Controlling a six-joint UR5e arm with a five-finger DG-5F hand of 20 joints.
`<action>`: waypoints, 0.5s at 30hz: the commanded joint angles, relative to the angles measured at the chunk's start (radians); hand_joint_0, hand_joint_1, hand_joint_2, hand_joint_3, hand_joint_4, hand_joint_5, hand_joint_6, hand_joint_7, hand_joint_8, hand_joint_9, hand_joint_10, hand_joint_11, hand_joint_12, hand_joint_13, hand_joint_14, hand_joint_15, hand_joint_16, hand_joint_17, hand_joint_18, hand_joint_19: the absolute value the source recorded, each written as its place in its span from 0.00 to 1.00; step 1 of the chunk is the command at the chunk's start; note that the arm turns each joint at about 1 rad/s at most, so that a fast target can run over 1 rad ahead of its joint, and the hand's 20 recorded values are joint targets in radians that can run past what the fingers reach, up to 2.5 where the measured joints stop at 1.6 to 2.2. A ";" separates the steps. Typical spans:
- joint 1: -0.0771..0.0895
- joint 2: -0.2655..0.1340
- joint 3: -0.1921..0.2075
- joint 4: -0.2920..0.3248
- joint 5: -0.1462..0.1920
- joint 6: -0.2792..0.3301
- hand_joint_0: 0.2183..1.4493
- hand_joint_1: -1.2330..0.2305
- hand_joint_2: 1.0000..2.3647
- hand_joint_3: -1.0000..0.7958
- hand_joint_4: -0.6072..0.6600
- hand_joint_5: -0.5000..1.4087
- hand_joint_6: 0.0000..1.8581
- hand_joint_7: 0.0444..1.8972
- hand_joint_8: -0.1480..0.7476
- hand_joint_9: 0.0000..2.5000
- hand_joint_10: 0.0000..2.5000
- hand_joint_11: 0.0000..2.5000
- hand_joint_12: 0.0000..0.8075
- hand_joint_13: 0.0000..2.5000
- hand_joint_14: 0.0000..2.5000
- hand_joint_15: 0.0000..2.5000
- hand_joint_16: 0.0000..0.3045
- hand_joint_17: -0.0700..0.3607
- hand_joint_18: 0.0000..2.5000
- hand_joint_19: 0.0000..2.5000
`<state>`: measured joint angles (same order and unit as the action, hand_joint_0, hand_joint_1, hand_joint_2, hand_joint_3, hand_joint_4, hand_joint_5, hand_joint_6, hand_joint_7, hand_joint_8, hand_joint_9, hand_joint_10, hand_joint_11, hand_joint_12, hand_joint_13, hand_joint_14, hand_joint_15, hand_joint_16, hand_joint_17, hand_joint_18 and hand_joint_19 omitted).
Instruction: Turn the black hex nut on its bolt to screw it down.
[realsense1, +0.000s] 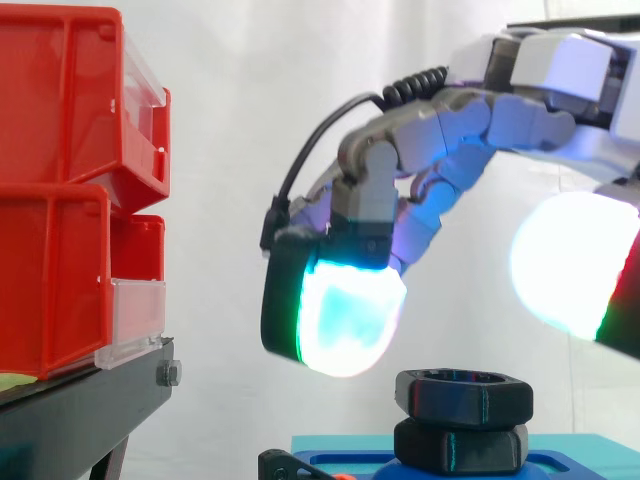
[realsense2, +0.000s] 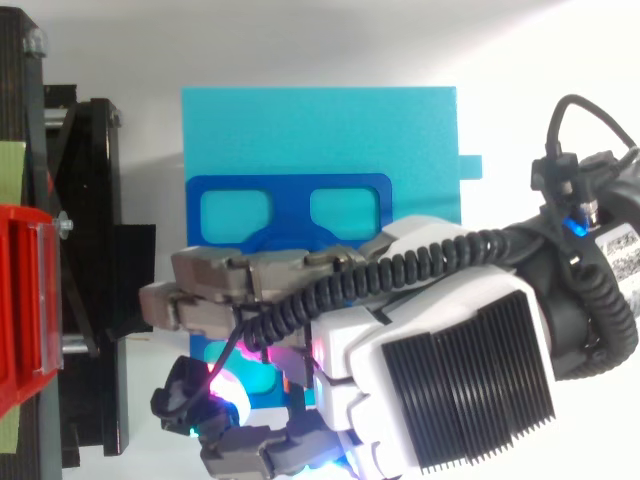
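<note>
A black hex nut (realsense1: 465, 393) sits atop a second black hex piece (realsense1: 460, 446) on a blue fixture (realsense1: 560, 465) at the bottom of the side view. The bolt itself is hidden inside them. My hand (realsense1: 440, 130) hangs just above the nut, reaching in from the right with its fingers bent downward. One fingertip pad (realsense1: 345, 315) glows cyan-white above and left of the nut, and the thumb pad (realsense1: 575, 265) glows white above and right of it. Neither pad touches the nut. From above, my hand (realsense2: 440, 330) covers the nut.
Stacked red bins (realsense1: 60, 190) on a black stand (realsense1: 80, 400) fill the left side, a short gap from my fingers. The blue fixture (realsense2: 285, 190) with several windows rests on a cyan plate (realsense2: 320, 120).
</note>
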<state>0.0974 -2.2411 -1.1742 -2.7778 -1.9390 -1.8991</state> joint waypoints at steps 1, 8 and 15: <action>0.010 0.000 -0.030 0.009 0.014 0.000 0.24 0.71 0.00 0.28 0.46 0.28 0.27 0.55 0.48 0.45 0.00 0.11 0.39 0.28 0.00 0.07 0.15 0.40 0.24 0.19; 0.010 0.000 -0.048 0.024 0.015 0.000 0.24 0.70 0.00 0.28 0.44 0.28 0.27 0.55 0.48 0.45 0.00 0.11 0.39 0.28 0.00 0.07 0.15 0.40 0.24 0.19; -0.001 0.000 -0.048 0.009 0.009 0.000 0.24 0.70 0.00 0.28 0.42 0.28 0.27 0.56 0.47 0.45 0.00 0.11 0.39 0.28 0.00 0.07 0.15 0.40 0.24 0.19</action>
<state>0.1003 -2.2411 -1.2217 -2.7686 -1.9276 -1.8990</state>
